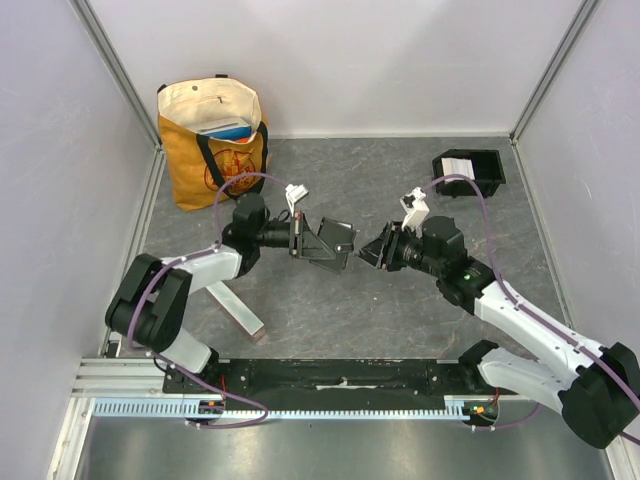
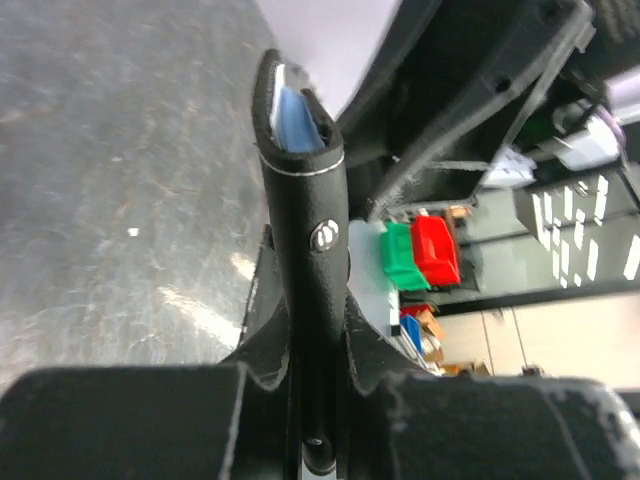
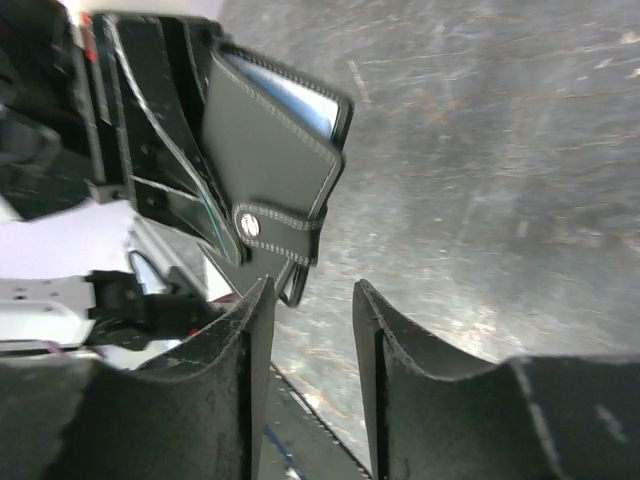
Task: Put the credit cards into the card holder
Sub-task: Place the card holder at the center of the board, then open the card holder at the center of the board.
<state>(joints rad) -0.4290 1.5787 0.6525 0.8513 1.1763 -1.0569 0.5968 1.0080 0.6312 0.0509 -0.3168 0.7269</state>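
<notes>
Well, the grey bench carries an orange tote bag at its far left corner, and the two arms meet nose to nose over its middle. The left hand is clamped on a black folding card holder, which it holds off the bench with the free end toward the right hand. That hand's fingers stand partly apart with nothing between them, just short of the card holder. An open black box sits at the far right, well apart, with something pale showing inside it. A pale blue credit card peeks from the card holder's mouth. To do this well, I judge the right hand should set its fingers flat to that exposed edge. It should pinch only the card and push it straight in while the left hand holds firm.
</notes>
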